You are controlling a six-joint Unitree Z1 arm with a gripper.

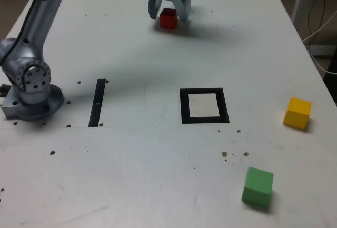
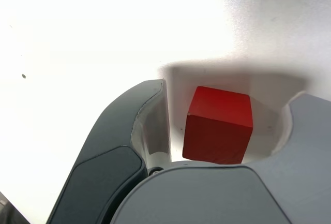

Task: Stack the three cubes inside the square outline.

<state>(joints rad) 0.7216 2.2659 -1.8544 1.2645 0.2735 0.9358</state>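
The red cube [image 1: 168,18] [image 2: 220,125] rests on the white table at the far side, and my gripper [image 1: 169,16] [image 2: 230,94] stands over it with one finger on each side. The jaws are apart, and in the wrist view a narrow gap shows between each finger and the cube, so nothing is gripped. On the exterior view's right sits the yellow cube [image 1: 297,113], with the green cube [image 1: 258,187] nearer the front. The square outline [image 1: 184,107], a thick black frame with a white middle, lies at the table's centre with nothing in it.
The arm's grey base [image 1: 31,86] stands at the exterior view's left. A thin black bar mark [image 1: 98,103] lies just beside it. The table's right edge [image 1: 310,54] runs close to the yellow cube, with cables beyond it.
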